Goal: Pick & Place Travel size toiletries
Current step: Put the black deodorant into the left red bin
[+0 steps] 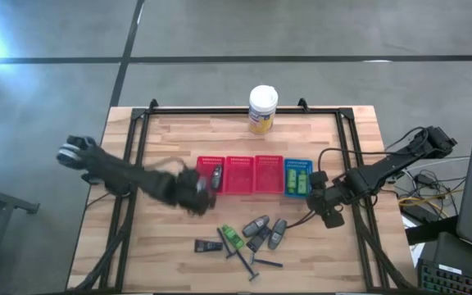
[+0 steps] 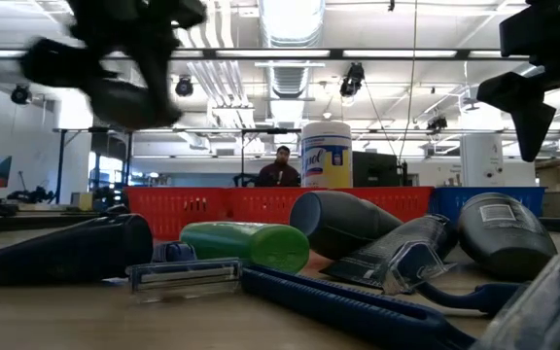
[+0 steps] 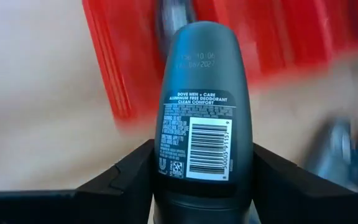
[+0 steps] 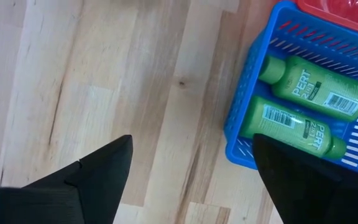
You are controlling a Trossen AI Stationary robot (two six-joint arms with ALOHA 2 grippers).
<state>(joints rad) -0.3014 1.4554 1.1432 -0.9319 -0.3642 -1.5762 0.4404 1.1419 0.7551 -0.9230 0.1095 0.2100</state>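
My left gripper (image 1: 195,193) hangs just left of the leftmost red basket (image 1: 205,182), shut on a grey deodorant stick (image 3: 204,106). Another grey item (image 1: 216,174) lies in that basket. On the near table lie a green tube (image 1: 232,236), grey sticks (image 1: 256,224) (image 1: 278,232), a dark packet (image 1: 207,246) and thin black razors (image 1: 238,255). My right gripper (image 1: 331,211) stands open above bare wood, right of the blue basket (image 4: 244,130), which holds two green bottles (image 4: 316,87). My left gripper pinches the deodorant stick between its two fingers (image 3: 126,177), on the two narrow sides of the stick's near end (image 3: 165,180). The labelled flat face is turned toward the wrist camera, and the stick reaches forward past the fingertips. It hangs clear of the table.
A white-lidded yellow canister (image 1: 263,109) stands at the table's far edge. Two more red baskets (image 1: 241,174) (image 1: 268,174) sit between the leftmost red one and the blue one. Bare wood lies at the near left and far left of the table (image 1: 162,254).
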